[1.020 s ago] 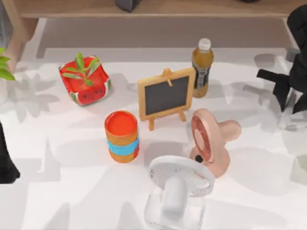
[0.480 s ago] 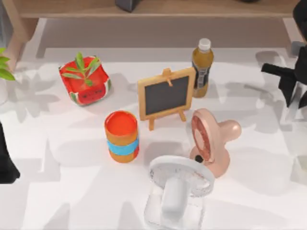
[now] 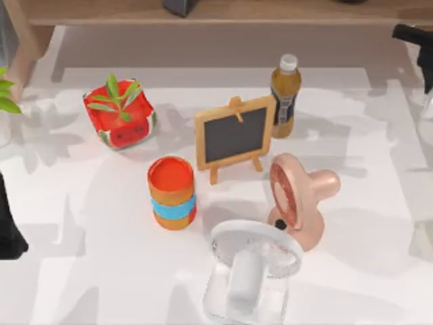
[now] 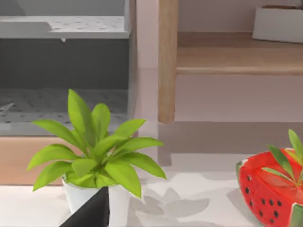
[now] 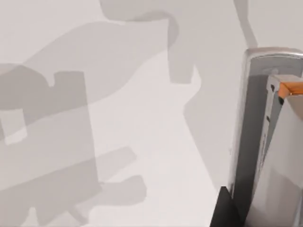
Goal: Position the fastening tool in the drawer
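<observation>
Right tool [image 3: 414,34] is up past the bottle [image 3: 285,95], with the stapler [image 5: 265,142] held in its grip, so that arm's nearer.

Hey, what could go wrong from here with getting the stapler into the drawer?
1. In the right wrist view the stapler lies close to the camera, so a slightly off grasp could nudge it away instead of catching it.
2. The right gripper is at the table's far right. A low carry leftward might knock over the tall bottle.
The left arm is parked at the left edge.
</observation>
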